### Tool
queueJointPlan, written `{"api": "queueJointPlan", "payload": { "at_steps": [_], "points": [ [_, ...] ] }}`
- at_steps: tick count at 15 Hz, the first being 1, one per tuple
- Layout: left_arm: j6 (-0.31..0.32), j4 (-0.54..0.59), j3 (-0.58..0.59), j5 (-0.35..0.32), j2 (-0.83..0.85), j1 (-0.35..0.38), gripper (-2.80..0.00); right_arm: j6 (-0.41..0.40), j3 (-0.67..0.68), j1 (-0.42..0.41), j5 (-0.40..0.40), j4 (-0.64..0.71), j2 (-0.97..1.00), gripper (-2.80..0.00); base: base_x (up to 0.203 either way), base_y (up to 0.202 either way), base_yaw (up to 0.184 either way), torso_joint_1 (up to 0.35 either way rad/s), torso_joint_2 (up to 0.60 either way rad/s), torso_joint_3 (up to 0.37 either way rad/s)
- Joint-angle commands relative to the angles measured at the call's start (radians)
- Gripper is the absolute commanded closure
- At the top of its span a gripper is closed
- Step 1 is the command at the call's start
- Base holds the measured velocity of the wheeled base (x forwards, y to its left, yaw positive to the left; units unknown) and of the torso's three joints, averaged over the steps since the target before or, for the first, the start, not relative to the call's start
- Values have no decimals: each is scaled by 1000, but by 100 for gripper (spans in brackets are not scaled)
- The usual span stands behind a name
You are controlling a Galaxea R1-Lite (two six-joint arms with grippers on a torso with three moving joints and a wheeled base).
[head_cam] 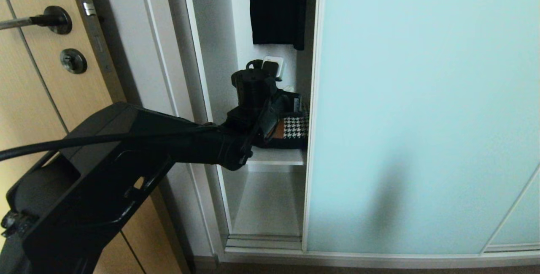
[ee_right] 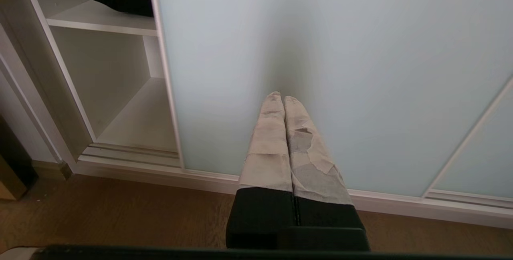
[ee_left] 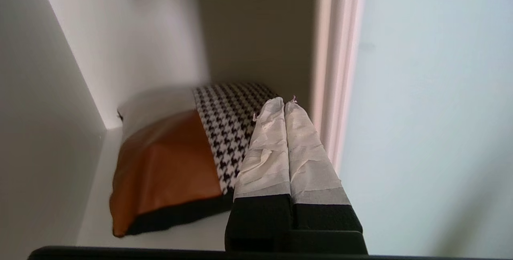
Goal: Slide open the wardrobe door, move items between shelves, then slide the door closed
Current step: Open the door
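In the head view the left arm fills the lower left of the frame and reaches toward the centre, into the open strip of the wardrobe; its own wrist hides the left pincer there. The left wrist view shows that pincer with its taped fingers pressed together and holding nothing, their tips just beside the cushion and close to the frame of the sliding wardrobe door. The right pincer shows only in the right wrist view, at centre frame, fingers together and empty, pointing at the frosted panel above the wood floor.

The door covers the right two fifths of the head view and hides everything behind it. The cushion lies on the middle shelf, largely masked by the arm, its right edge cut off by the door frame. The lower shelf holds nothing visible. At upper centre, farthest back, a black garment hangs, cut off by the frame's top.
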Motion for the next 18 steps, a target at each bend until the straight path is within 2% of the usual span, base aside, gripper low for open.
{"api": "queueJointPlan", "payload": {
  "at_steps": [1, 12, 18],
  "points": [
    [5, -3, -9, 2, 26, -36, 0, 0, 0, 0, 0, 0, -2, 0, 0, 0, 0, 0, 0, 0],
    [14, -11, -42, -4, 105, -185, 0, 0, 0, 0, 0, 1, -2, 0, 0, 0, 0, 0, 0, 0],
    [12, -4, -162, -1, 212, -250, 0, 0, 0, 0, 0, 1, -2, 0, 0, 0, 0, 0, 0, 0]
  ]
}}
